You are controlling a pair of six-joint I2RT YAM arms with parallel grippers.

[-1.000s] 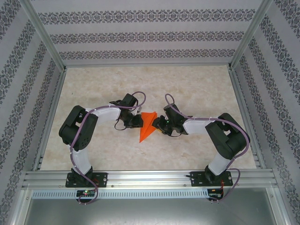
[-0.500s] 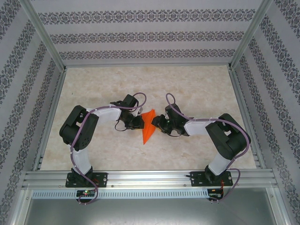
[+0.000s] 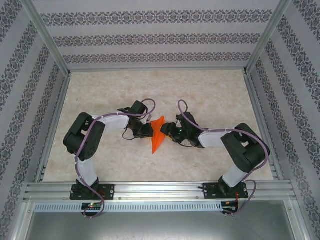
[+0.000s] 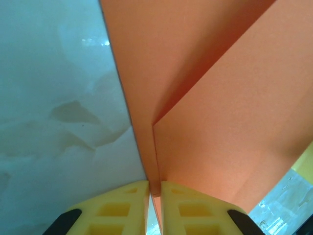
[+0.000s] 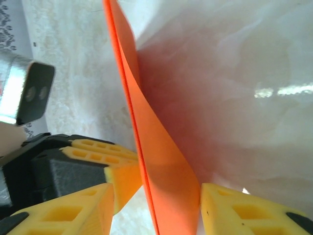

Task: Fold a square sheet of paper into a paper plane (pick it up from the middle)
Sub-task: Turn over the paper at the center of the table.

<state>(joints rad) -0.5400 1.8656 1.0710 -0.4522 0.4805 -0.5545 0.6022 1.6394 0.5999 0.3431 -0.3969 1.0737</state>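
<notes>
Dead centre of the pale marbled worktop point(image 3: 200, 95), between the two arms: the paper plane point(image 3: 157, 135), bright orange, narrow, sharp tip aimed at the near edge, broad end toward the far wall. Up on edge, not lying flat; whether touching the worktop, cannot tell. Coming in from the left, the left gripper point(image 3: 148, 129), slightly open around the edge of the paper plane, not grasping it firmly. From the left wrist view, yellow fingers point(image 4: 122, 210) a thin slit apart, orange layer between them, two folded panels fanning up and away from a crease just above the fingertips. Over on the other side, the right gripper point(image 3: 167, 132), released, jaws standing well apart with the paper plane running up between them. From the right wrist view, one yellow finger point(image 5: 63, 210) clear of the sheet with a visible gap, the other finger point(image 5: 244, 210) just beside the orange edge, perhaps brushing it, not squeezing. In that same view, the yellow tips of the left gripper pressed against the far face of the paper.
</notes>
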